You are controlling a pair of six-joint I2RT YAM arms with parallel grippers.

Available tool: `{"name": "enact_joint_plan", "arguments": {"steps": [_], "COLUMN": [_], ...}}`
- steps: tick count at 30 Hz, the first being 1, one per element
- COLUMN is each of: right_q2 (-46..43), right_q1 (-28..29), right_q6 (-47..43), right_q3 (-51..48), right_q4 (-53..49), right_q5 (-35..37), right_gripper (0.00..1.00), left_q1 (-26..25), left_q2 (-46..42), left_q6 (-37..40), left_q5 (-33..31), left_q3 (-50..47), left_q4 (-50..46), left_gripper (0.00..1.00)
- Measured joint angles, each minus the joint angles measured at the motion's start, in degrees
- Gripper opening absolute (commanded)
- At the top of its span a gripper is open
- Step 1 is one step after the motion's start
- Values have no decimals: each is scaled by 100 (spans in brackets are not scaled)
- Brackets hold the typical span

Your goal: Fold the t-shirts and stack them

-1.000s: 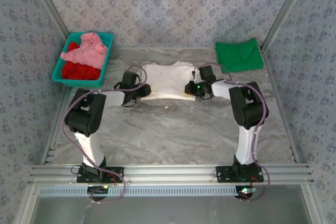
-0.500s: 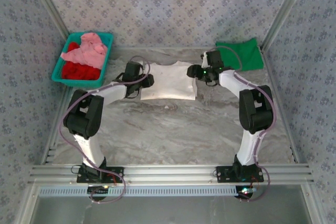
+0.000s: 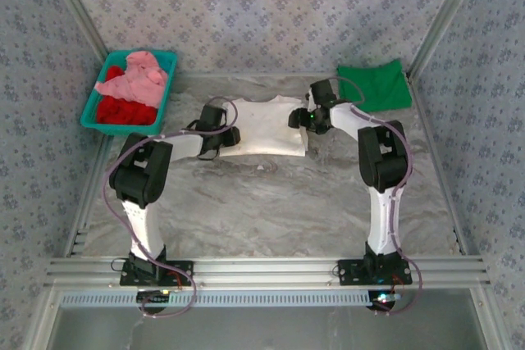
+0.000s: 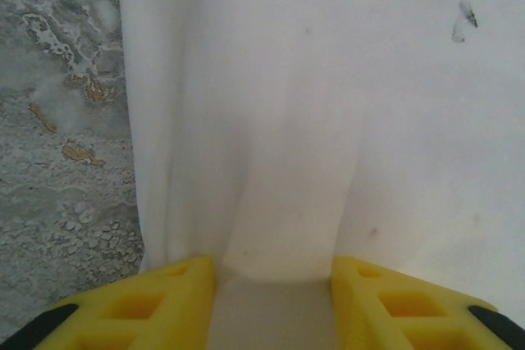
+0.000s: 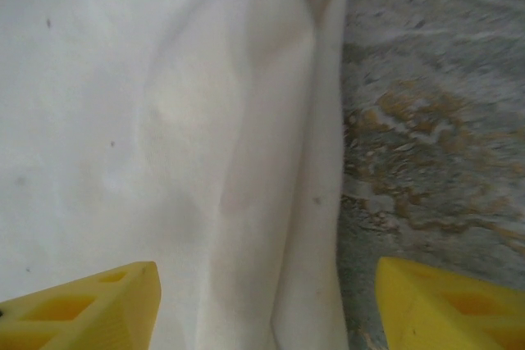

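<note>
**One cream-white t-shirt [image 3: 264, 126] flanked by both tools**

Top external: on the counter [image 3: 271, 202], the t-shirt is spanned side to side by the left tool [image 3: 225, 135] and the right tool [image 3: 299, 119].
Left wrist: jaws are seen parted, with cloth just inside its left edge between them.
Right wrist: jaws are spread wide, astride its right edge.

Left arm [image 3: 143, 231], right arm [image 3: 381, 223]: white tapered links, bulky black joint housings at elbow and wrist. Thin lilac cables [image 3: 105, 190] loop from base past elbow toward wrist. Black base plates [image 3: 156, 272], dark wiring coiled below. Left gripper [image 4: 272, 264], right gripper [image 5: 267, 266]: yellow wedge fingers [image 4: 139, 305] with rectangular moulded recesses. Left pair has black outer corners.
</note>
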Motion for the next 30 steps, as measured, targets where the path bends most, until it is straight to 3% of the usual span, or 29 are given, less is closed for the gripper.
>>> {"name": "enact_joint_plan", "arguments": {"steps": [4,9,16,22,30], "right_q2": [232,348,597,640,640], "right_q1": [175,280,398,387,234], "right_q6": [-63,-101,-57,90,107], "right_q3": [160,284,505,509,518], "right_q4": [-39,-13,109,319,315], "right_q5": [-26,17,-31,-459,-811], "right_gripper": [70,59,25,0,0], "left_q1": [11,37,39,44,63], "left_q2": [-7,-50,-92,-238,-1338], "left_q6": [-17,-46,-105,-192,-352], "left_q5": [0,17,17,24,17], "left_q3": [-103,-201,-321,-470,-1185], "left_q4": [186,310,472,579,581], "left_gripper": [42,42,45,66,78]}}
